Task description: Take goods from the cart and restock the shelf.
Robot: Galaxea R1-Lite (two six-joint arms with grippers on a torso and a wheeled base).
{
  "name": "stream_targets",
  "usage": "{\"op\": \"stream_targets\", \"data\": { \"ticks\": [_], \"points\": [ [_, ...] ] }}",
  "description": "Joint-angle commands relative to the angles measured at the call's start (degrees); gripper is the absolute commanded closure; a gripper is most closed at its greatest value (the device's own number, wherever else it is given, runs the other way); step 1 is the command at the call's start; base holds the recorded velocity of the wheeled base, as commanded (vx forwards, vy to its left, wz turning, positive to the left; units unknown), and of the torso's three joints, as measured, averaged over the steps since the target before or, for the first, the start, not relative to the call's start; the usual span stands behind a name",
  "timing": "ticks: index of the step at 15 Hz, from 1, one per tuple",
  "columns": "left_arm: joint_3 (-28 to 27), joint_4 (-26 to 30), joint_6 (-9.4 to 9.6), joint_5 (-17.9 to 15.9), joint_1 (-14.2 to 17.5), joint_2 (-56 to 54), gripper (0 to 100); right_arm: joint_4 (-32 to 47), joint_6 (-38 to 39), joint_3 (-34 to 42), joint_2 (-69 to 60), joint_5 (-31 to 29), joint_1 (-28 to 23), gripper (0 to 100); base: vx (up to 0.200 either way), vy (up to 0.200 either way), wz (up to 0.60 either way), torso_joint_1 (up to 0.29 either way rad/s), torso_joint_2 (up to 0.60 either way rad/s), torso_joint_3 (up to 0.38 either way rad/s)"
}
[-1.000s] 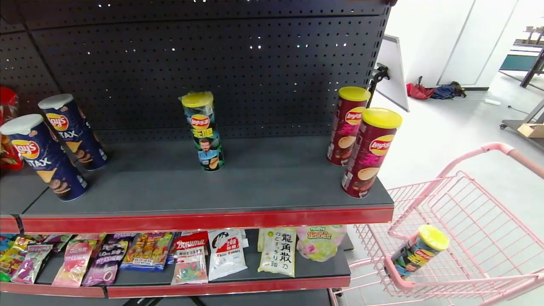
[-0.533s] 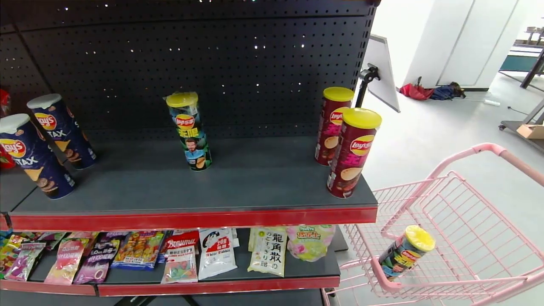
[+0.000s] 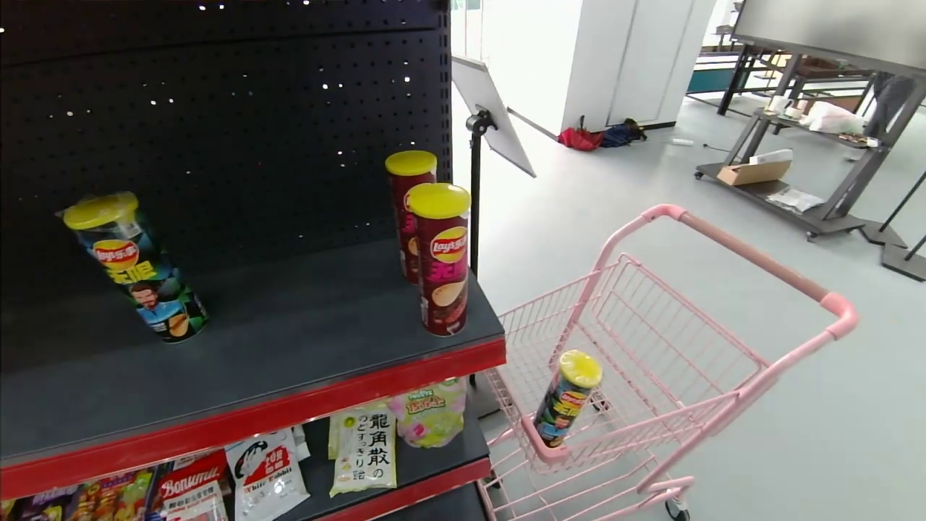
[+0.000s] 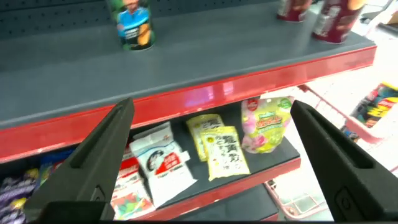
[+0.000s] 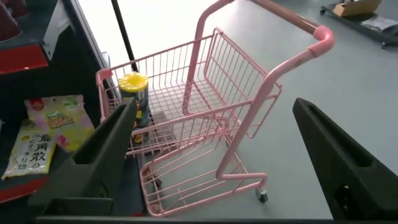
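Pickup step, judged not yet begun: one yellow-lidded can is seen leaning in the corner of the pink cart nearest the shelf. The right gripper is held wide open and empty, directed at the cart. The left gripper is likewise spread and empty, facing the shelf. A descent of the right gripper onto the can is called for next, with the wire walls avoided.

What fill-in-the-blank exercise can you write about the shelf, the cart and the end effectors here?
1. The pink cart holds exactly ___ can.
2. The front maroon can on the upper shelf has a ___ lid.
3. The left end effector and the right end effector are both ___.
Missing words: one; yellow; open.
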Motion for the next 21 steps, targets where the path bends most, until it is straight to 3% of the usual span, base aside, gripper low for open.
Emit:
{"op": "stream_targets", "data": {
  "ticks": [1,5,21],
  "points": [
    [0.00,0.00,-0.07,0.00,0.04,0.02,0,0.04,-0.01,0.00,0.02,0.09,0.04,0,0.000,0.000,0.00,0.000,0.00,0.000],
    [0.00,0.00,-0.07,0.00,0.04,0.02,0,0.04,0.07,0.00,0.02,0.00,-0.05,0,0.000,0.000,0.00,-0.026,0.06,0.038],
    [0.00,0.00,-0.07,0.00,0.04,0.02,0,0.04,0.16,0.00,0.02,0.00,0.04,0,0.000,0.000,0.00,-0.143,0.36,0.215]
  ]
}}
